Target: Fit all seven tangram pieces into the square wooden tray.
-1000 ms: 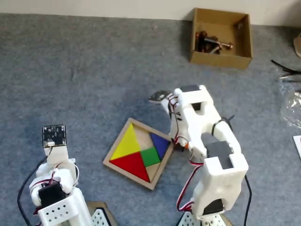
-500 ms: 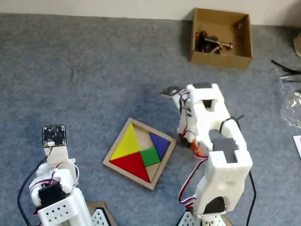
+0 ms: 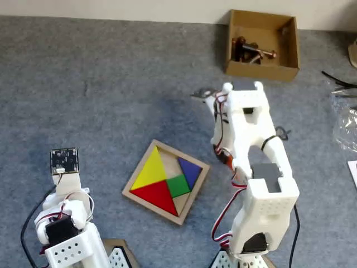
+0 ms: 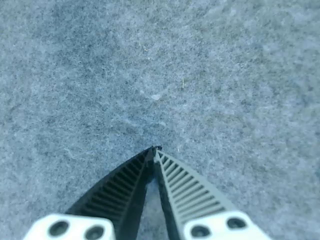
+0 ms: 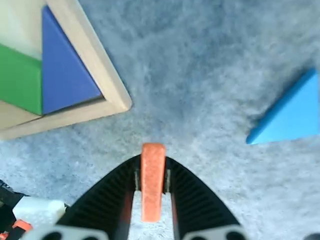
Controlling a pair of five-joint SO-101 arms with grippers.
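Observation:
The square wooden tray point(image 3: 139, 174) lies between the arms and holds a yellow triangle point(image 3: 149, 168), a red triangle point(image 3: 156, 194), a green square point(image 3: 178, 185) and a dark blue triangle point(image 3: 189, 169). My right gripper point(image 5: 152, 157) is shut on a small orange piece point(image 5: 152, 180) just off the tray's corner point(image 5: 95, 55), above the carpet. A light blue triangle point(image 5: 292, 112) lies on the carpet beyond that gripper. The right arm point(image 3: 248, 128) stands right of the tray. My left gripper point(image 4: 155, 149) is shut with nothing in it, over bare carpet; its arm point(image 3: 64, 220) is at the near left.
A cardboard box point(image 3: 262, 46) with small parts stands at the back, right of centre. Cables point(image 3: 337, 84) and a plastic bag point(image 3: 347, 128) lie at the right edge. Grey carpet stretches open to the left and behind the tray.
The right arm has swung away from the tray's right edge, farther back and to the right, with the orange piece in its gripper. The left arm has not moved.

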